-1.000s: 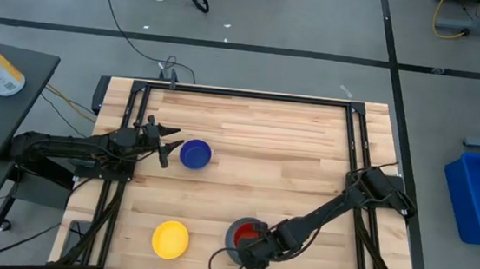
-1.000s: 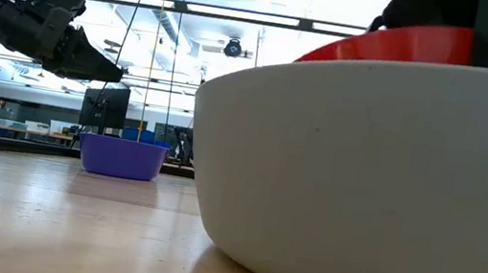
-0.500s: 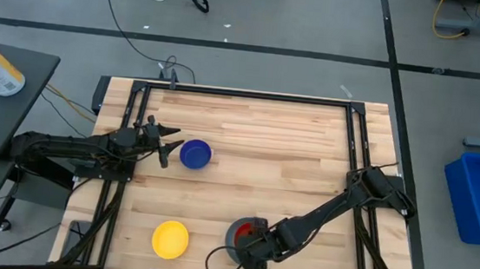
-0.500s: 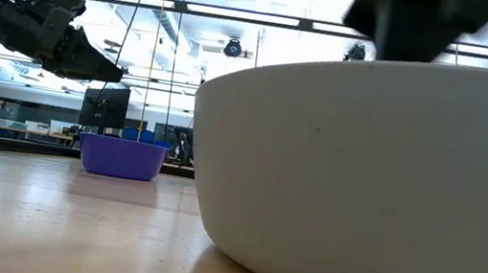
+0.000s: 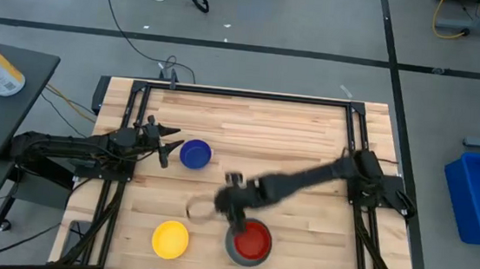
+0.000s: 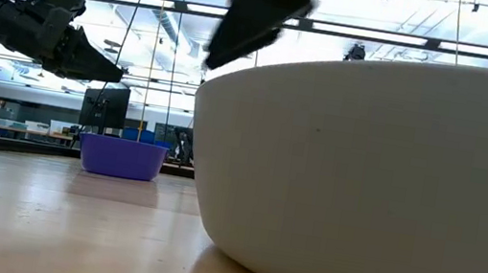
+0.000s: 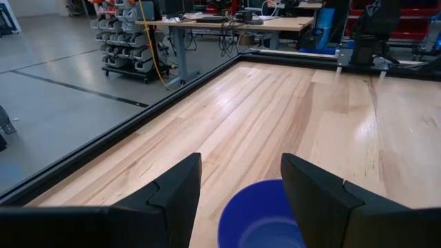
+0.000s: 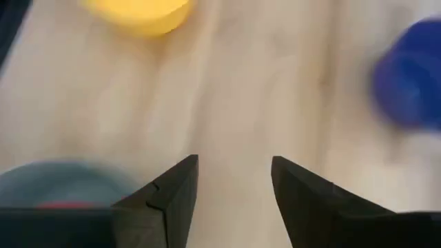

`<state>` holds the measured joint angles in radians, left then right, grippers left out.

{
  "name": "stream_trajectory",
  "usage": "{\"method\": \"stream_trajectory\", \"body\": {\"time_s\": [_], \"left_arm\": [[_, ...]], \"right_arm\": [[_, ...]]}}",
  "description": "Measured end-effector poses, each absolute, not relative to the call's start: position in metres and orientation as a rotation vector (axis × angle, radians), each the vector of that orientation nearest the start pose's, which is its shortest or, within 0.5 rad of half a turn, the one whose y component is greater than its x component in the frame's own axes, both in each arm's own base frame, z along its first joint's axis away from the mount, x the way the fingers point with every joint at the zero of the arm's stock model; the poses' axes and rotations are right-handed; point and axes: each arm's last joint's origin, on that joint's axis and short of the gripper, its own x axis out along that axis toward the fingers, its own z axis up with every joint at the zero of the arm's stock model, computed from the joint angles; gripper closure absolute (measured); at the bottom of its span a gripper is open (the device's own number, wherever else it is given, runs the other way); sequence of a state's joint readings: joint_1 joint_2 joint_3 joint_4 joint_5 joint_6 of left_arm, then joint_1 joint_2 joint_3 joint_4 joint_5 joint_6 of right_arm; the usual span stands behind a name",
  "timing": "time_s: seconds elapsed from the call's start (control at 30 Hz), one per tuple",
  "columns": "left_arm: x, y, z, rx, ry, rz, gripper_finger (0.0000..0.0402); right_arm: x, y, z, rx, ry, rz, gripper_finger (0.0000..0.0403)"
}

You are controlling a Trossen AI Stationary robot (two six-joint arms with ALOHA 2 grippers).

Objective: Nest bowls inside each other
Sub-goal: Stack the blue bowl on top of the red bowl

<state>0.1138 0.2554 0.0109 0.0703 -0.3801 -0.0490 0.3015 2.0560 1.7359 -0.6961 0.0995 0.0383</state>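
Note:
A grey bowl (image 5: 232,246) stands near the table's front edge with a red bowl (image 5: 253,238) sitting inside it. To its left, a yellow bowl (image 5: 170,239) rests on the wood. A dark blue bowl (image 5: 195,154) stands upright at the middle left. My right gripper (image 5: 227,201) hangs open and empty above the table, just beyond the grey bowl's far rim. My left gripper (image 5: 167,146) is open and level beside the dark blue bowl (image 7: 265,217), touching nothing. In the right wrist view the grey bowl (image 8: 62,182), the yellow bowl (image 8: 138,14) and the dark blue bowl (image 8: 412,76) all lie apart from the fingers.
Black frame rails (image 5: 252,95) run along the table's far edge and both sides. Bare wood (image 5: 283,138) fills the far half and the right. In the low view the grey bowl (image 6: 374,175) fills the foreground, with the dark blue bowl (image 6: 122,155) behind it.
My right gripper has let go of the red bowl, which was tilted over the grey bowl's rim and now sits inside it. The gripper has then risen and swung quickly from the bowl's near side over it, toward the table's middle.

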Motion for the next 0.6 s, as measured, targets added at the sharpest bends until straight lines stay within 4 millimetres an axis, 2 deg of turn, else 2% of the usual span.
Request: {"method": "stream_trajectory", "body": {"time_s": [0.17, 0.3, 0.43, 0.6], "left_arm": [[0.108, 0.023, 0.153, -0.024, 0.164, 0.497, 0.0194], [0.108, 0.023, 0.152, -0.015, 0.167, 0.497, 0.0194], [0.108, 0.023, 0.153, 0.002, 0.168, 0.504, 0.0194], [0.108, 0.024, 0.153, 0.026, 0.171, 0.514, 0.0194]], "right_arm": [[0.455, 0.052, 0.237, -0.156, 0.883, 0.187, 0.0209], [0.466, 0.003, 0.227, -0.121, 0.857, 0.172, 0.0208], [0.475, -0.018, 0.208, -0.089, 0.874, 0.205, 0.0206], [0.495, -0.020, 0.189, -0.130, 0.906, 0.237, 0.0200]]}}
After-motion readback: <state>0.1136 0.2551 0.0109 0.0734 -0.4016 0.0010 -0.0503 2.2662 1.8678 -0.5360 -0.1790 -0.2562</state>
